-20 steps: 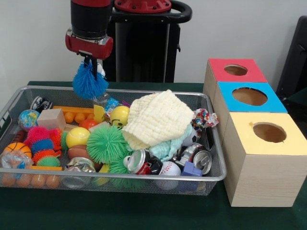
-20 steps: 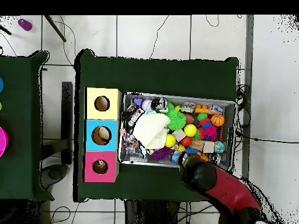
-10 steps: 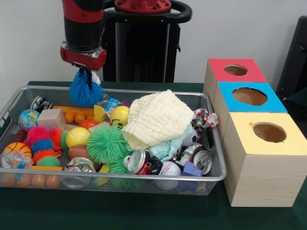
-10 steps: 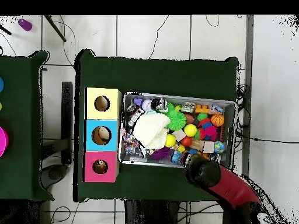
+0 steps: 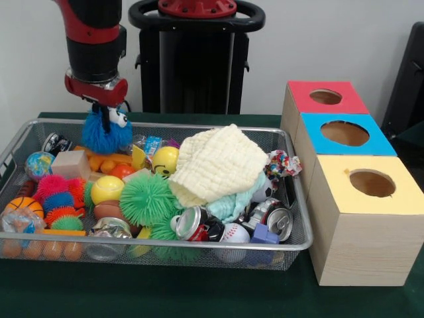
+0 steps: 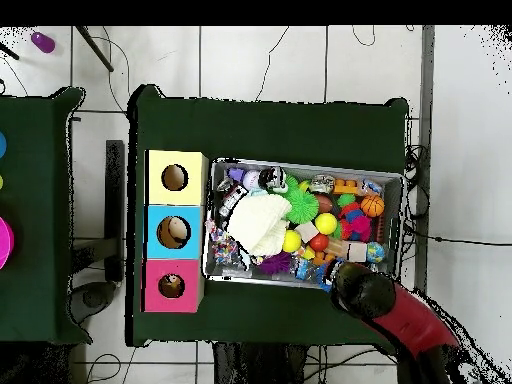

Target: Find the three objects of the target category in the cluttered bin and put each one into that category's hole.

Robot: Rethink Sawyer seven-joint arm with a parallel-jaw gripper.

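Since a second ago the arm has swung left in the front view, carrying the blue spiky ball from above the bin's far rim to the bin's far left corner, and lower. The gripper is clamped on the ball's top, and the ball hangs just above the orange items there. The wire bin sits on the green desk, crammed with toys, crushed cans and one cream cloth. To its right stand three wooden boxes, each with one round hole: a red box farthest, a blue box between, a yellow box nearest.
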